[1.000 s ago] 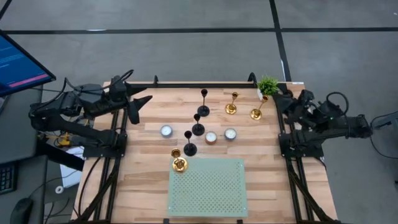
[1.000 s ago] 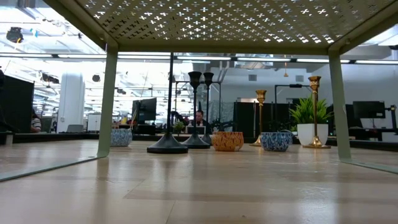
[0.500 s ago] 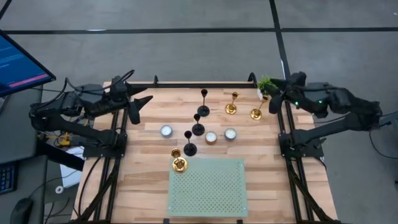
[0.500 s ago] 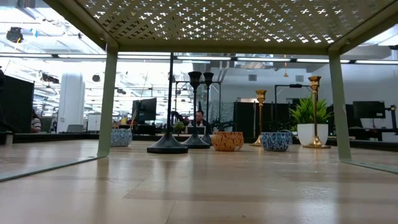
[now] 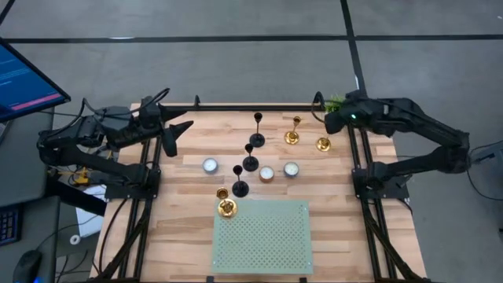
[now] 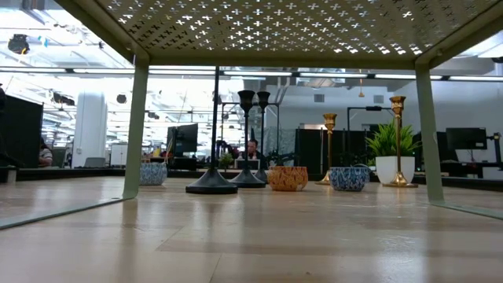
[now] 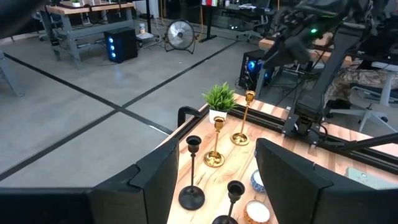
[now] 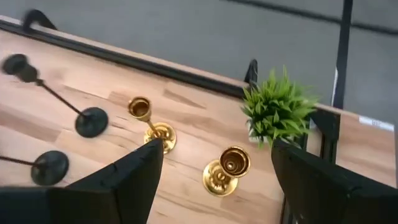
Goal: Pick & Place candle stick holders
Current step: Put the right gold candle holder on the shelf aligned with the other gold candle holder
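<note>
The slatted wooden table [image 5: 181, 212] carried a perforated green metal stand [image 5: 262, 236] at its near edge. The right gripper [image 8: 214, 186] hung spread wide, empty, above two gold candle stick holders [image 8: 225, 169] beside the potted plant [image 8: 278, 112]. The left gripper [image 7: 214, 180] waited open at the table's left edge. Three patterned bowls [image 6: 288, 178] stood among black holders [image 5: 251, 161].

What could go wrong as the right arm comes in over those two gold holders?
1. The right gripper hangs open above a gold holder standing close beside the potted plant; descending, a finger may clip the leaves or tip the pot.
2. The second gold holder stands near; a wide approach could knock it over.
3. These slim stems on small bases look topple-prone if nudged off-centre.
</note>
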You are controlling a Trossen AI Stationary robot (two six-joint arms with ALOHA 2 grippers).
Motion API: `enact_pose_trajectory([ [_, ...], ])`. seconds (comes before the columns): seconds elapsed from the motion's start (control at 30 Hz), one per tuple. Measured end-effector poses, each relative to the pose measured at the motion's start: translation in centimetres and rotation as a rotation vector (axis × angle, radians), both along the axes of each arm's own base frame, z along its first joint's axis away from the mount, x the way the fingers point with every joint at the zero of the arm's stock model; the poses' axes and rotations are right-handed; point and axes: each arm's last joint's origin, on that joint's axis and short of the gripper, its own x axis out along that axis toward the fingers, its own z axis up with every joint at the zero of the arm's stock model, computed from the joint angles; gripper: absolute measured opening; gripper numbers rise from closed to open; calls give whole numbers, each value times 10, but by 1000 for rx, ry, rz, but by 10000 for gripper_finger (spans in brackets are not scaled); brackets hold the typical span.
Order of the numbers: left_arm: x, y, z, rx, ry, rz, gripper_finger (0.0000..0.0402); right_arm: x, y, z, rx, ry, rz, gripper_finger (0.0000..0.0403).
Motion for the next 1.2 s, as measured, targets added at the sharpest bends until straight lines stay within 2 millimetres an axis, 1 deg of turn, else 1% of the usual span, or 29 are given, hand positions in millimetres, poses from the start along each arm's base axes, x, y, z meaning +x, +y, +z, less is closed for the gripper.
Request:
enact_pose_trajectory([
  [0.17,0,0,0,0,0,0,214,12,-21,-10,96,56,-5,290],
  [0.33,0,0,0,0,0,0,214,9,-38,-28,237,138,-60,295],
  [0.5,0,0,0,1,1,0,214,10,-52,-39,293,86,-22,297],
  [0.57,0,0,0,1,1,0,214,9,-57,-46,303,93,-26,297],
  [0.67,0,0,0,2,1,0,214,8,-61,-56,340,116,-35,297],
  [0.83,0,0,0,1,0,1,214,10,-66,-71,386,76,0,297],
  [1.0,0,0,0,-3,-1,0,214,9,-66,-85,427,98,7,297],
  [1.07,0,0,0,-3,-1,0,214,8,-66,-88,434,111,5,297],
  [1.2,0,0,0,-3,-1,0,214,7,-68,-88,428,107,2,297],
])
